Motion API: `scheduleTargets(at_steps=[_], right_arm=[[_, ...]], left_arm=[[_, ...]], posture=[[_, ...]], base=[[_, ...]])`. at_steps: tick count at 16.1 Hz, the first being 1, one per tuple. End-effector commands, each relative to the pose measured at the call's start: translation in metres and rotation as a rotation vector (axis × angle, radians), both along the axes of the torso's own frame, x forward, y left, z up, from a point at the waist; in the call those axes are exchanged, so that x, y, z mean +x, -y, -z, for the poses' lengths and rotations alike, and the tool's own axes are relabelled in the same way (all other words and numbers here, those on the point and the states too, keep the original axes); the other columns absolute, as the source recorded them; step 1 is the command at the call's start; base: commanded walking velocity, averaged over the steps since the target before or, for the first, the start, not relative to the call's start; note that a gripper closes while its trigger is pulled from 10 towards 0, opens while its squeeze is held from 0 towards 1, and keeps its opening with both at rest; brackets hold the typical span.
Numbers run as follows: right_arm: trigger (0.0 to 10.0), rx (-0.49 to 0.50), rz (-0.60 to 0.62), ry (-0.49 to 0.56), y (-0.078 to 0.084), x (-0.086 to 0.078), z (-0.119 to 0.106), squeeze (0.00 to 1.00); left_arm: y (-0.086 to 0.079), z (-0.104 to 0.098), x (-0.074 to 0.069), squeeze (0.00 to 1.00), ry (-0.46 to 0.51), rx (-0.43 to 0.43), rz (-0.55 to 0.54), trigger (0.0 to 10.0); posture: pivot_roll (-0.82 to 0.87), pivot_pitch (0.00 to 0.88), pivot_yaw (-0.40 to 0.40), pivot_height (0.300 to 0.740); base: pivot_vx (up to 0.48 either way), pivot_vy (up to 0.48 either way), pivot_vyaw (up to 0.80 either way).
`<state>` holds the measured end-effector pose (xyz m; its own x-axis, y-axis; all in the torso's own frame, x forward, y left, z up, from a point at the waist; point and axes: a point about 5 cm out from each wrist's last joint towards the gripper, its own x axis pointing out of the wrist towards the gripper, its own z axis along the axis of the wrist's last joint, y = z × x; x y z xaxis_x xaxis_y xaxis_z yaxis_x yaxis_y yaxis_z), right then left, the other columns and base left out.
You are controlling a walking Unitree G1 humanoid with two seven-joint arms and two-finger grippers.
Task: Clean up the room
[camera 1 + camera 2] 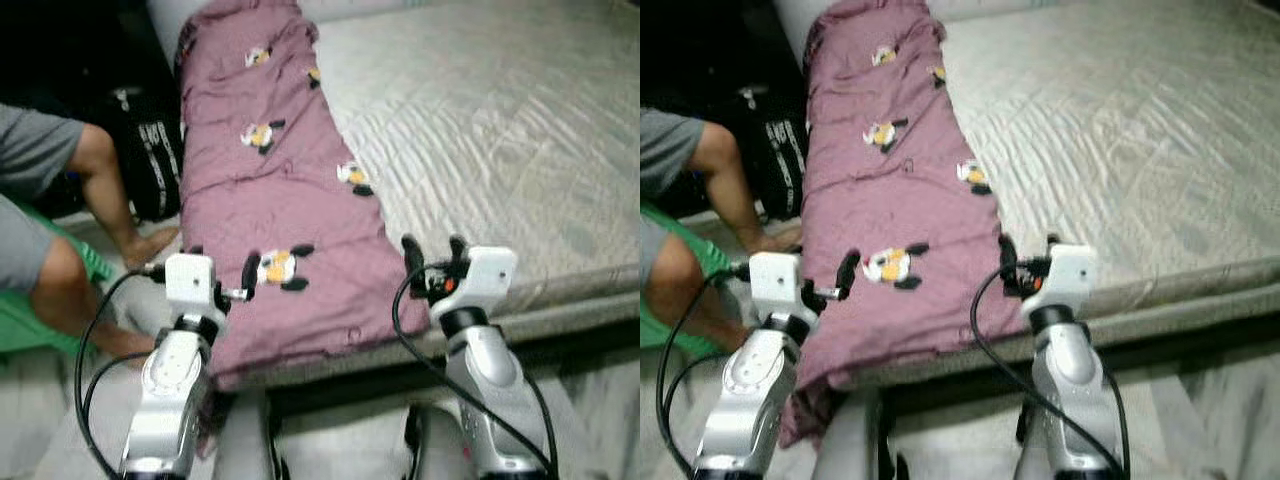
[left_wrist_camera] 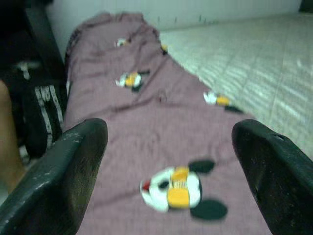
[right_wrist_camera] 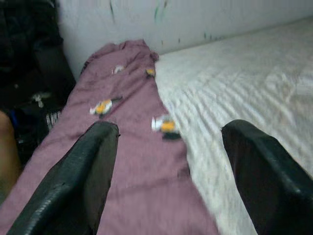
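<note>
A mauve blanket (image 1: 265,190) printed with cartoon figures is laid lengthwise along the left side of the bed (image 1: 500,140), its near end draped over the edge. The left hand (image 1: 222,282) and right hand (image 1: 433,252) are held above that end, fingers spread wide, gripping nothing. A seated person (image 1: 50,220) is seen beside the bed.

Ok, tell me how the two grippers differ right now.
The left gripper hovers over the pink blanket near its outer edge by the person; the right gripper sits at the blanket's inner edge beside the bare mattress. The left faces a cartoon print; the right faces the seam. Both are open, holding nothing.
</note>
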<state>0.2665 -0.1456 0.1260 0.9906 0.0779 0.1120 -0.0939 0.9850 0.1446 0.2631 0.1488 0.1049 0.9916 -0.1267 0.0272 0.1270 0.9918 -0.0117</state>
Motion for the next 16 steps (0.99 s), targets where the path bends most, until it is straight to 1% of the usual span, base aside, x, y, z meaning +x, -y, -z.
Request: scheduleTargets(at_steps=[1,2,5,11,12,14,16], right_arm=[[10.0,-0.006,0.002,0.001,0.0006,0.0029,-0.0016,0.0],[10.0,-0.01,0.002,0.002,0.0012,0.0034,-0.0018,0.0],[10.0,-0.025,0.0,0.007,0.002,0.005,-0.0034,0.0],[10.0,-0.04,-0.004,0.008,0.0027,0.0051,-0.0039,0.0],[10.0,-0.046,0.001,0.007,0.0044,0.0045,-0.0033,0.0],[10.0,-0.06,0.012,-0.005,0.0071,0.0032,0.0007,0.0],[10.0,-0.063,0.029,-0.017,0.0104,0.0029,0.0041,0.0]], left_arm=[[-0.0049,0.0011,0.0011,0.0,-0.001,0.015,-0.018,10.0],[-0.0047,0.0011,0.0014,0.0,0.001,0.018,-0.017,10.0],[-0.0032,-0.0006,0.0035,0.0,0.012,0.023,-0.008,10.0],[-0.0021,0.002,0.0026,0.0,-0.001,0.015,-0.013,10.0],[-0.0015,0.0034,0.0018,0.0,-0.013,0.022,-0.041,10.0],[0.0003,0.0061,-0.0001,0.0,-0.018,0.02,-0.024,10.0],[-0.0005,0.0069,0.0021,0.0,-0.031,0.022,-0.033,10.0]], posture=[[-0.04,0.0,0.101,0.698],[-0.04,0.0,0.101,0.703],[-0.04,0.0,0.098,0.74],[-0.05,0.0,0.097,0.74],[-0.05,0.0,0.098,0.74],[-0.06,0.0,0.098,0.74],[-0.06,0.0,0.098,0.74]], base=[[0.0,0.0,0.0],[0.0,0.0,0.0],[0.0,0.0,0.0],[0.0,0.0,0.0],[0.0,0.0,0.0],[0.0,0.0,0.0],[0.0,0.0,0.0]])
